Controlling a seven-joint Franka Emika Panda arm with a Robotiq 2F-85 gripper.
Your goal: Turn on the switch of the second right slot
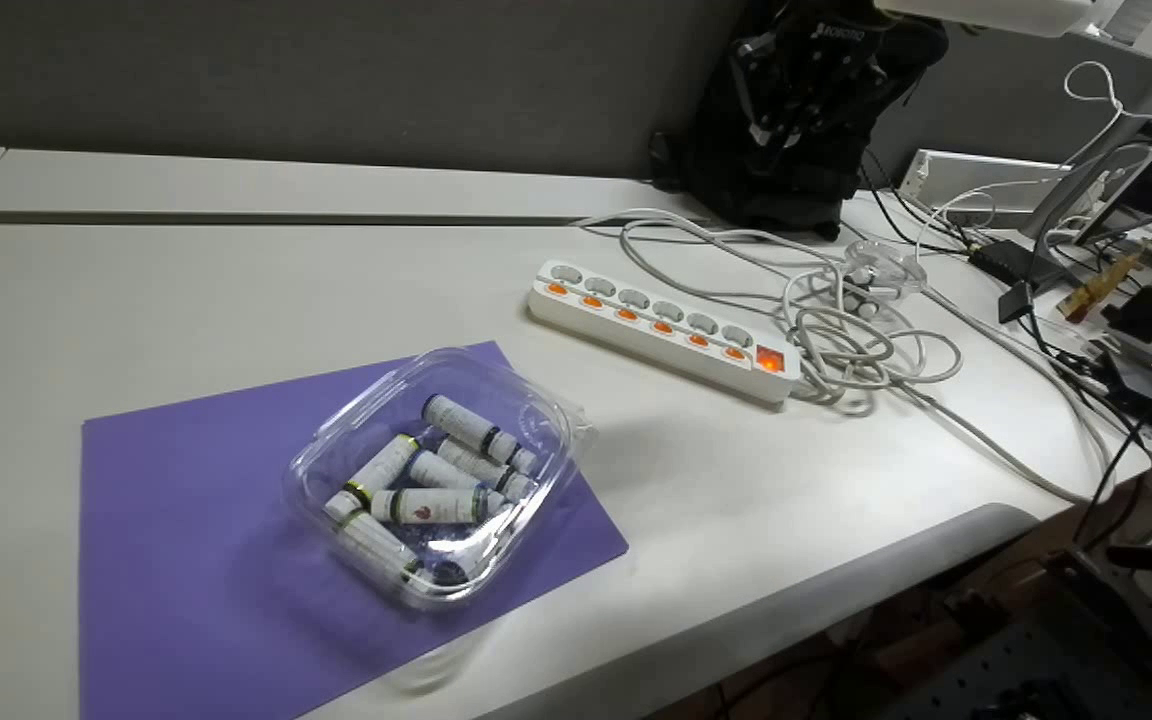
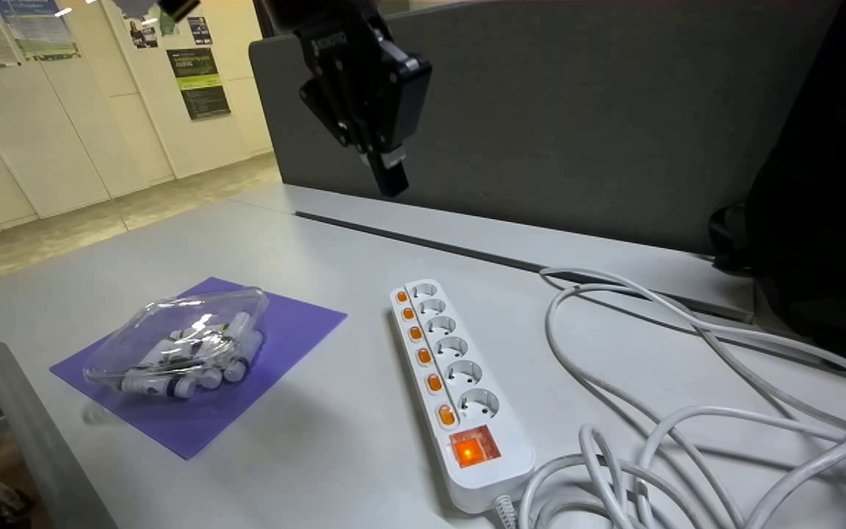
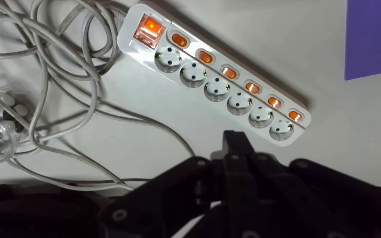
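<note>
White power strip on the bench, its orange switches including the wanted one.
Clenched, empty fingers hang apart; a square, central press should spare neighbours. Switch tilt is unclear.

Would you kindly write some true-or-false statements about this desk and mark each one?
The power strip has six small orange switches. True.
The jaws are pressing one of those switches. False: they are closed, in the air, apart from the strip.
The large main switch is lit. True.
It sits mid-strip. False: it is at the end beside the looped white cables.
A clear container sits on the purple sheet. True.
The sheet reaches under the strip. False: the two lie apart.
</note>
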